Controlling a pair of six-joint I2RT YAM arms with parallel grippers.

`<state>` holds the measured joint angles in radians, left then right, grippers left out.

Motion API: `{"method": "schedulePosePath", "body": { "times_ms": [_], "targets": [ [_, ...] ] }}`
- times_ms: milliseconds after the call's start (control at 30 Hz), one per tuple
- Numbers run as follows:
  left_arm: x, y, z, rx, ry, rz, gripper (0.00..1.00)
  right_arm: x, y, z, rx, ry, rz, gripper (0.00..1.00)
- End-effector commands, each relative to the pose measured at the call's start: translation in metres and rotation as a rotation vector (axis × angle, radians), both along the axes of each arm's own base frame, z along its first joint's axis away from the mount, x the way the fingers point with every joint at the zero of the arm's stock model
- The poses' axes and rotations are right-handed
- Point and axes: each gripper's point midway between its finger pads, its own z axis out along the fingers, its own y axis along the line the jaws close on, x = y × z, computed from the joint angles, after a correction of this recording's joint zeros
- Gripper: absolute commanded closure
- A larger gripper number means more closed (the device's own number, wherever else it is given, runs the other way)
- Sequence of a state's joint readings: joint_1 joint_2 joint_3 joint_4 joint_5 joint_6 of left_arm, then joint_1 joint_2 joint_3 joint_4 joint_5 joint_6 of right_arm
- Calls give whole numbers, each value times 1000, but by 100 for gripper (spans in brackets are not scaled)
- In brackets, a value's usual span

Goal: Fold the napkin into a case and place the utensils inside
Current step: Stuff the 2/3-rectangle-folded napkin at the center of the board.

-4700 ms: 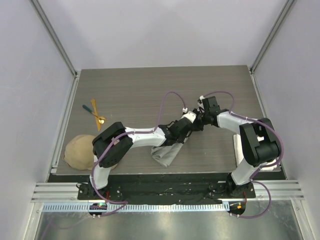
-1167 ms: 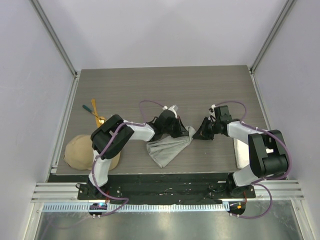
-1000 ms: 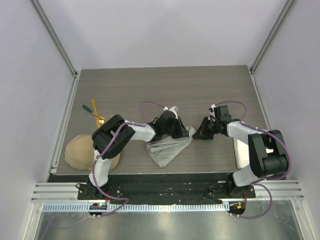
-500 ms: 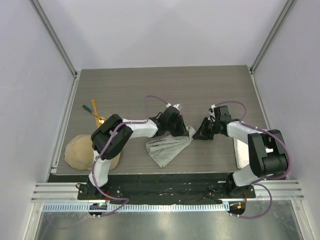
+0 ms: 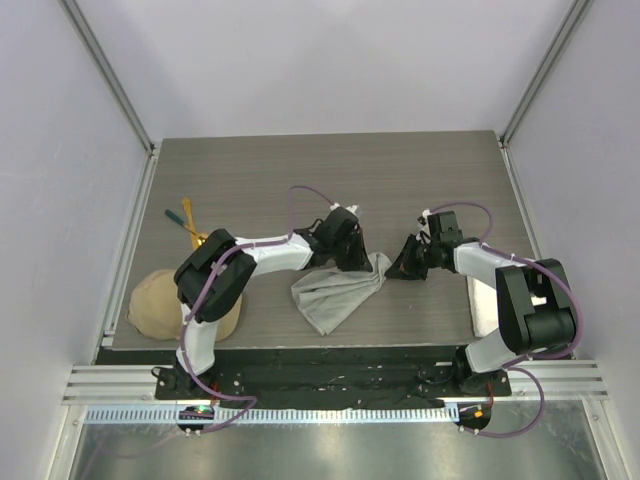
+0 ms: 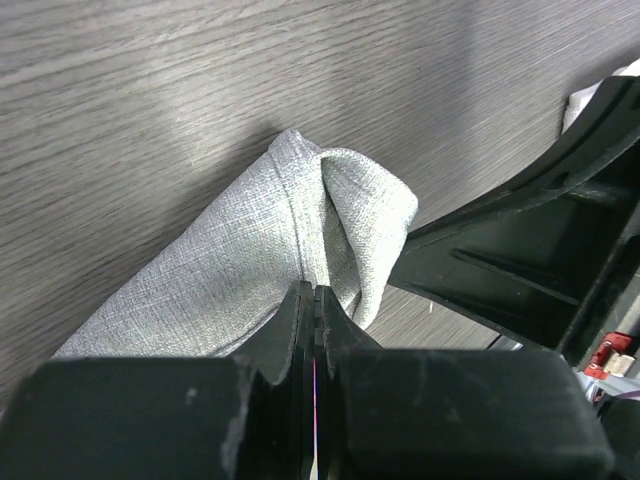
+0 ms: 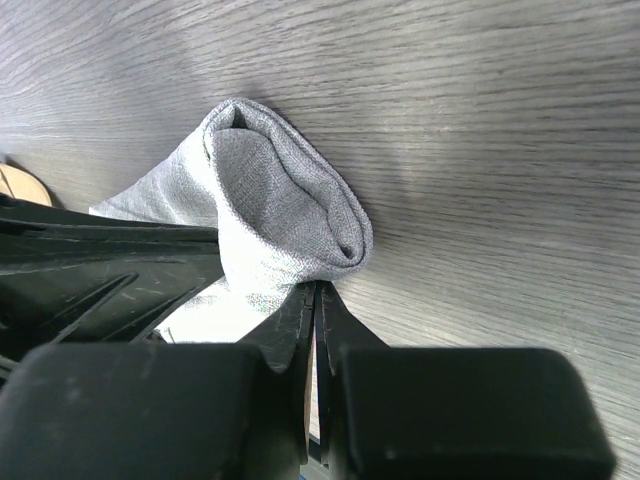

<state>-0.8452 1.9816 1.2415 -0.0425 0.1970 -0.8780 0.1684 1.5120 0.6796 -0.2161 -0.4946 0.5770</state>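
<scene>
napkin bunched at both grippers, utensils lying apart

the napkin [image 5: 335,296] lies bunched at the near middle of the table [image 5: 300,180], with its far right corner raised in a rolled fold. the right gripper [image 5: 398,270] is clenched on that fold. the left gripper [image 5: 352,258] has its jaws pressed tight together, tips at a crease of the same cloth; whether any cloth is caught there cannot be told. the utensils [image 5: 190,225] lie crossed near the left edge, well apart from the napkin. a tan cap [image 5: 155,300] sits near left, a white towel [image 5: 478,310] near right.
</scene>
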Motion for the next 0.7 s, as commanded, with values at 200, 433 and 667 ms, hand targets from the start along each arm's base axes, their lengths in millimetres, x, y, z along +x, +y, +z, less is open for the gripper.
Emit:
{"method": "schedulePosePath", "body": {
  "times_ms": [200,433,667],
  "targets": [
    [7,-14,8,-76,24,-26,100,10,2,21,-7,-64,13,93],
    [7,-31,6,-160,36,-30,100,23,0,53,-54,-128,20,92],
    [4,-23,-4,-154,31,-6,100,33,17,58,-57,-134,75,92]
  ]
}}
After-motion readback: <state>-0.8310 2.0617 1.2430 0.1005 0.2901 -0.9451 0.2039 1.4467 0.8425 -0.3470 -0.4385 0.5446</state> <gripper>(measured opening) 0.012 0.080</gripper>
